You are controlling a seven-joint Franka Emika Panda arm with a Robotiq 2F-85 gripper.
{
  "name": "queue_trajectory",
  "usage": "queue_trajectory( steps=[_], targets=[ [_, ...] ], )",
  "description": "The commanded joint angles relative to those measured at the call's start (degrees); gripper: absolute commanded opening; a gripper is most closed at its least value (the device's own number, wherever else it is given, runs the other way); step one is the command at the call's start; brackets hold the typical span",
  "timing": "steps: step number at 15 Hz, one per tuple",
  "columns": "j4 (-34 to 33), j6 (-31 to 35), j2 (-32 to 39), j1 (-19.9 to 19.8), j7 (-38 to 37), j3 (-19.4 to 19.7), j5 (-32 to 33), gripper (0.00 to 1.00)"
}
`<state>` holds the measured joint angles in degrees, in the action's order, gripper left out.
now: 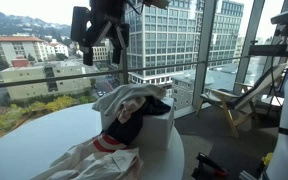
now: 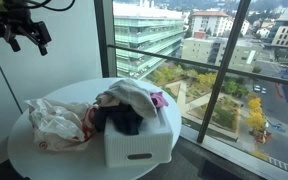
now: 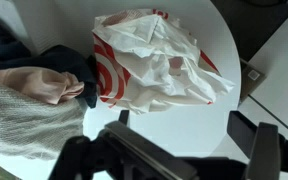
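My gripper (image 1: 102,48) (image 2: 24,35) hangs high above the round white table (image 1: 34,135) (image 2: 44,160), open and holding nothing. In the wrist view its dark fingers (image 3: 256,140) frame bare tabletop (image 3: 189,115) beside a crumpled white plastic bag with red print (image 3: 154,55) (image 1: 84,160) (image 2: 54,120). A white laundry basket (image 1: 162,132) (image 2: 134,150) stands on the table, heaped with clothes (image 1: 134,105) (image 2: 124,100). At the wrist view's left edge lie a pink cloth (image 3: 44,85), a dark blue garment (image 3: 69,60) and a white knit (image 3: 24,125).
Tall glass windows (image 2: 184,50) stand close behind the table, and a white wall (image 2: 74,50) rises beside it. A wooden folding chair (image 1: 229,100) and dark gear on the floor (image 1: 209,165) sit past the table's edge.
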<state>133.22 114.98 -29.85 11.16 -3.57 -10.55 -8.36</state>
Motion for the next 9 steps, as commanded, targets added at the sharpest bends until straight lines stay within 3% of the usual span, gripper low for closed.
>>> queue_trajectory(
  steps=[1,9],
  targets=[
    [-0.40,-0.08,0.03,0.05,-0.04,0.05,0.04,1.00],
    [-0.89,-0.09,-0.36,0.05,-0.04,0.05,0.05,1.00]
  ],
)
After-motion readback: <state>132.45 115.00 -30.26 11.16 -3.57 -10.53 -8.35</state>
